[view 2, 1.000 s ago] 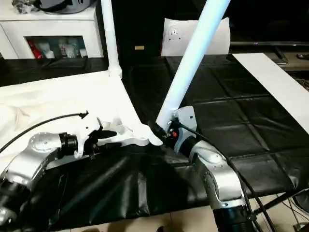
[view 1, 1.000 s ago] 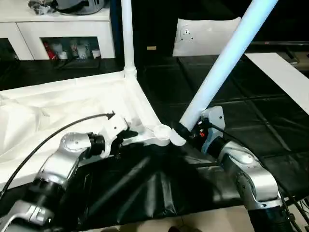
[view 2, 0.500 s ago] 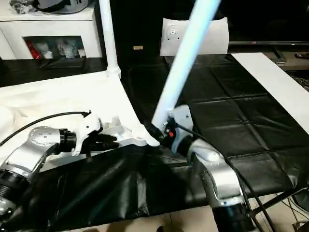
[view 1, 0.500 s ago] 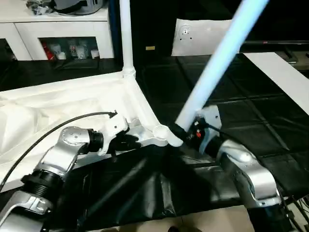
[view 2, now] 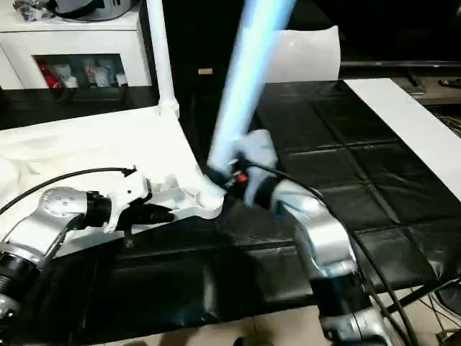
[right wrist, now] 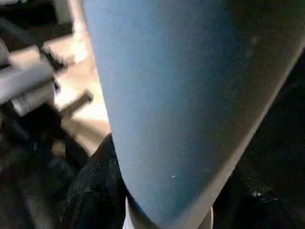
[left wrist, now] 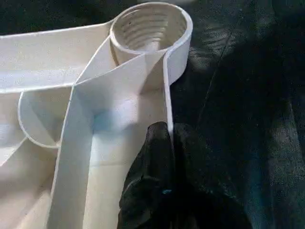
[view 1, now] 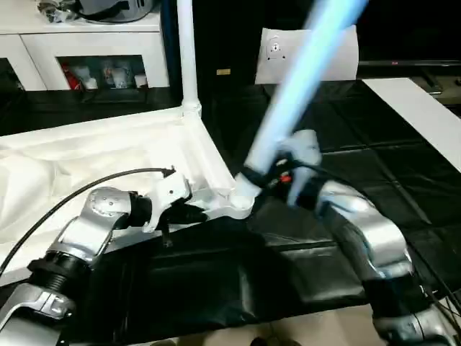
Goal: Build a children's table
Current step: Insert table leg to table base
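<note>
Smooth white plastic table [view 1: 130, 144]

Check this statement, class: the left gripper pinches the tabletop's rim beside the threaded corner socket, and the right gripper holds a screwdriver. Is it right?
Not quite. The left gripper does pinch the tabletop's rim beside the threaded corner socket, but the right gripper holds a long table leg, as the left eye view shows.
</note>
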Controlling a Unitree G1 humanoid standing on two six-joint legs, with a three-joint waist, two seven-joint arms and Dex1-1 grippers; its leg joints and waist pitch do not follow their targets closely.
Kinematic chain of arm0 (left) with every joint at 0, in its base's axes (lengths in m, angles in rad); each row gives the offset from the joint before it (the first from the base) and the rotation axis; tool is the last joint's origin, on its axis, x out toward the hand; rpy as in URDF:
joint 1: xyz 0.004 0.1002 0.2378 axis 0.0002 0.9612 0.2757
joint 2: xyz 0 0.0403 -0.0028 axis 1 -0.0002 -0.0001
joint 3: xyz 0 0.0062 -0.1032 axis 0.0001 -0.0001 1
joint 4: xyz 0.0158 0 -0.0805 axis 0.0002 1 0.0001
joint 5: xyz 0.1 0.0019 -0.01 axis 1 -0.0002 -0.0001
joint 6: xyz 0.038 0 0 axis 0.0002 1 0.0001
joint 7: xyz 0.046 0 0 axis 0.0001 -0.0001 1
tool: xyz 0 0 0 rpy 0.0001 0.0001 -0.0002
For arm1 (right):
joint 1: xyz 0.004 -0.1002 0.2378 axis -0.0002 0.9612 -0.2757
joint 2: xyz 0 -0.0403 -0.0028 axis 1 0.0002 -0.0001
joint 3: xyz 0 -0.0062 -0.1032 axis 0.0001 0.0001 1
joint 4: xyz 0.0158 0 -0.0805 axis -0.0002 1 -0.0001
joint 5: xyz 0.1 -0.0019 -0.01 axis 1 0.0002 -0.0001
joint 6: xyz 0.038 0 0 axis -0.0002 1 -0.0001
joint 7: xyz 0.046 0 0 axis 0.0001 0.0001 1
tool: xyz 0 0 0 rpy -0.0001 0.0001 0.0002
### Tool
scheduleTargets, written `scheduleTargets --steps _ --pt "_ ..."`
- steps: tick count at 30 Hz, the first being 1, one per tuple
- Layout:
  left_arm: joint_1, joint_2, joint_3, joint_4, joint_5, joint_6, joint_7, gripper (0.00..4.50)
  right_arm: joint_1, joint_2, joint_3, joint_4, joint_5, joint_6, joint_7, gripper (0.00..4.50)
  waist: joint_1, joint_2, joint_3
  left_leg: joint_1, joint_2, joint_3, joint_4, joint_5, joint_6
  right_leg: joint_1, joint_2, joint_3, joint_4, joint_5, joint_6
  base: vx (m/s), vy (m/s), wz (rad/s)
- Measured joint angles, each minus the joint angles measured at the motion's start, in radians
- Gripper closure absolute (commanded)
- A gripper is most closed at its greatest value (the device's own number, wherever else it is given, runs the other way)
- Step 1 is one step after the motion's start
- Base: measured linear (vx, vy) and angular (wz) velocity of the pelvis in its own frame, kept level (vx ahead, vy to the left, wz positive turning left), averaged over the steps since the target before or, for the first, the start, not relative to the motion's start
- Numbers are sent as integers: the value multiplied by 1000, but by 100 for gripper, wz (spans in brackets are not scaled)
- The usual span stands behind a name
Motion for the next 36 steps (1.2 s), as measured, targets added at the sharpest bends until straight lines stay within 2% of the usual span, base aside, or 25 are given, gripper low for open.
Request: scheduleTargets --steps 6,9,11,13,18,24,30,36 --pt "36 -9 11 -52 0 4 26 450 -3 20 13 56 -15 -9 15 261 10 -4 -1 0 0 0 0 0 0 0 0 0 0 0 0 0 0 0" --pt "45 -19 27 -71 -7 52 33 450 -6 33 11 71 -14 -19 12 261 14 -5 -2 0 0 1 0 0 0 0 -1 1 0 0 0 0 0 0" --pt "51 -19 36 -79 -19 76 29 394 -9 39 10 86 -13 -33 11 261 13 -5 -2 1 0 1 0 0 0 0 -1 1 0 0 0 0 0 0" --pt "66 -24 55 -84 -43 88 28 392 -10 44 2 97 -13 -41 12 261 13 -6 -3 1 0 1 0 0 0 0 0 1 0 0 0 0 0 0" --pt "75 -26 59 -88 -44 82 37 347 -9 46 -2 106 -15 -47 13 261 16 -11 -6 1 0 1 0 0 0 0 0 1 0 0 0 0 0 0" --pt "69 -30 60 -81 -49 101 26 347 -4 46 -3 112 -16 -56 15 261 16 -13 -7 4 0 1 0 0 0 2 0 1 0 0 0 0 0 0" --pt "43 -38 50 -36 -31 91 27 418 1 45 -5 112 -19 -57 16 261 16 -13 -7 10 -1 1 -1 0 0 7 0 1 0 -1 0 0 0 0" --pt "26 -32 40 -18 -19 84 9 447 2 43 -7 115 -20 -57 16 261 15 -13 -7 15 -1 1 -1 0 0 10 -1 1 -2 -1 1 0 0 0"
